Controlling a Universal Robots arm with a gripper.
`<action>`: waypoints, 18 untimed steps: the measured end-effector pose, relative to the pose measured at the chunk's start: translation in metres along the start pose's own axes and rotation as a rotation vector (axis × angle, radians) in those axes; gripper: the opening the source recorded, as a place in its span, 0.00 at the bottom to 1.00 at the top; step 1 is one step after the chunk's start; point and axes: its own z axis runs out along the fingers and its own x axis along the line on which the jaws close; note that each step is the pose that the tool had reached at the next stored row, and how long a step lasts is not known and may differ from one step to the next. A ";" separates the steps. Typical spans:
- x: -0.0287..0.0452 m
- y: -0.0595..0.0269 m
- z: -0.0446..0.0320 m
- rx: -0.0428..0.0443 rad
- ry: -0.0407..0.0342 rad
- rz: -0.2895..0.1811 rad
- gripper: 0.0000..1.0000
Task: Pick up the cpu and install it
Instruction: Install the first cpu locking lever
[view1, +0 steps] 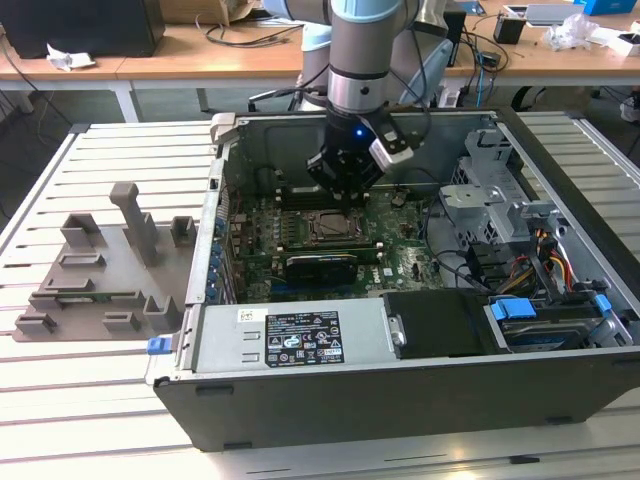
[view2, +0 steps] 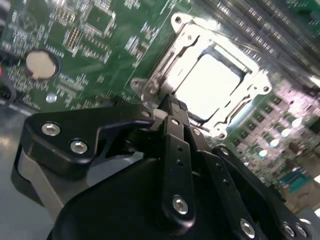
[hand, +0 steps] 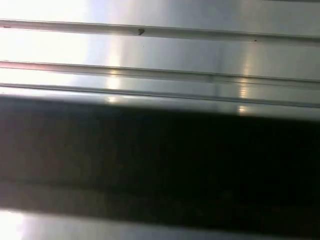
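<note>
**Gripper above the socket, cpu seated inside**

The gripper (view1: 345, 187) is seen inside the open case (view1: 400, 400), just above the motherboard (view1: 400, 262). In the second wrist view its fingers (view2: 175, 131) are pressed together and nothing is held between them. The cpu (view2: 209, 85) is found just beyond the fingertips, lying flat in the socket (view2: 186, 35), apart from the fingers. The grey tray (view1: 100, 270) is placed well apart, outside the case.

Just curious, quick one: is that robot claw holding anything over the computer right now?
Gripper: above the motherboard socket, cpu lies in the socket; shut on nothing.
</note>
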 end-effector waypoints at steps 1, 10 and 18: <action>0.0002 -0.0028 0.0002 0.0013 0.0002 0.000 0.11; 0.0020 -0.0201 -0.0147 0.0075 0.0005 0.000 0.11; 0.0029 -0.0214 -0.0368 0.0075 0.0005 0.000 0.11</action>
